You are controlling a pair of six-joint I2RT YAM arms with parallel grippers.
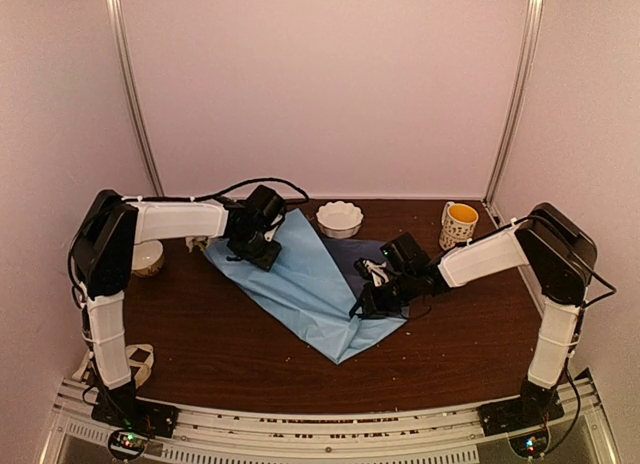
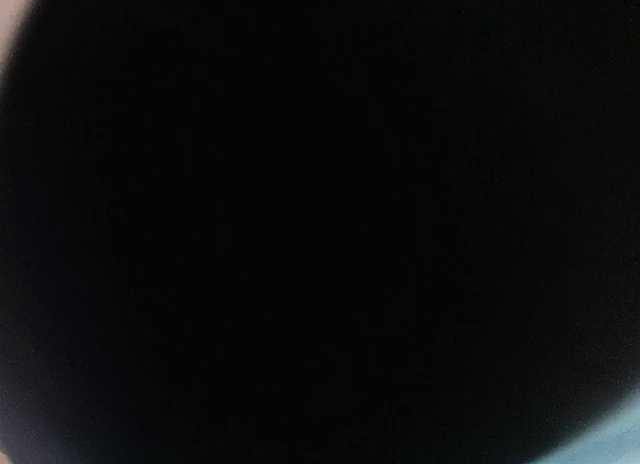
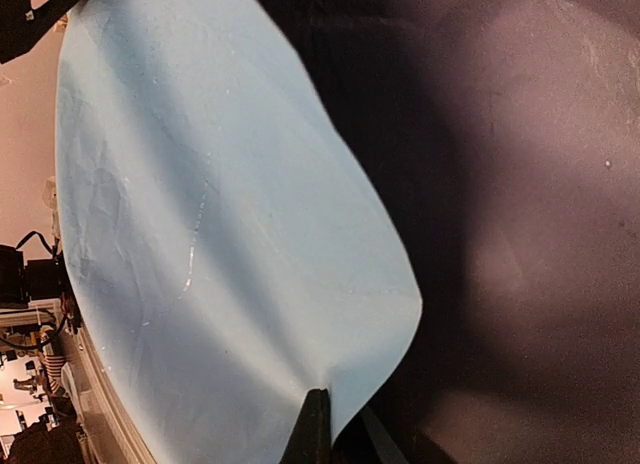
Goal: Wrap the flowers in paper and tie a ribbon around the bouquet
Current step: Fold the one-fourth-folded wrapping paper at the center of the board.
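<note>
Right fingers [image 3: 314, 436] pinch the paper [image 3: 220, 234] edge — left fingers [image 1: 260, 254]: open or closed, cannot tell — their camera seemingly covered, black.

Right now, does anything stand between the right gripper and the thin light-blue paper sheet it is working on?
Nothing visible does. The right gripper is shut on an edge of the thin light-blue paper sheet, which lies on the dark wooden table. The white scalloped bowl and the yellow-lined mug stand farther back, out of the way.
</note>
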